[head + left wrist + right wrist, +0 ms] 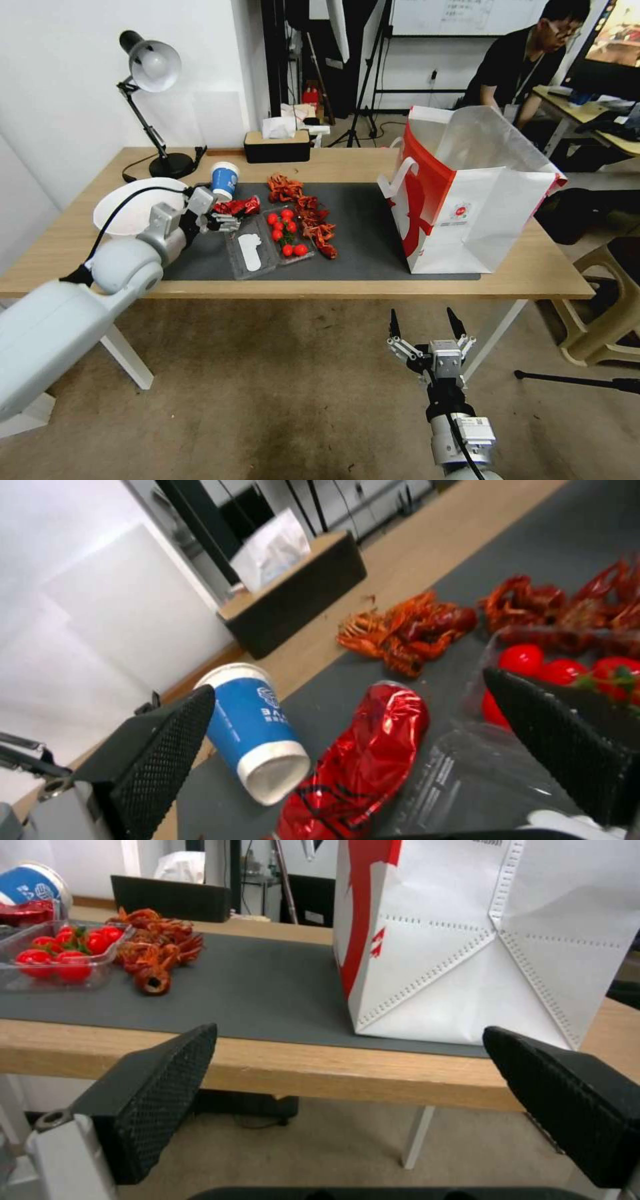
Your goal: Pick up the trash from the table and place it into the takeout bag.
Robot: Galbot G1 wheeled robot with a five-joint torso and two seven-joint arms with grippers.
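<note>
1 paper cup (224, 181), 1 bowl (131, 208), 1 takeout bag (467, 193), 1 lamp (151, 100).

Setting: office or lab room. Evidence: whiteboard (467, 17) on rear wall, tripod stands (370, 80), monitor (620, 40) on side desk, carpeted floor (267, 387).

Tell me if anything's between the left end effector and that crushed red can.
Nothing visible is. The open left end effector faces the can directly on the mat. The paper cup stands close beside the can on one side, the clear tomato tray on the other.
</note>
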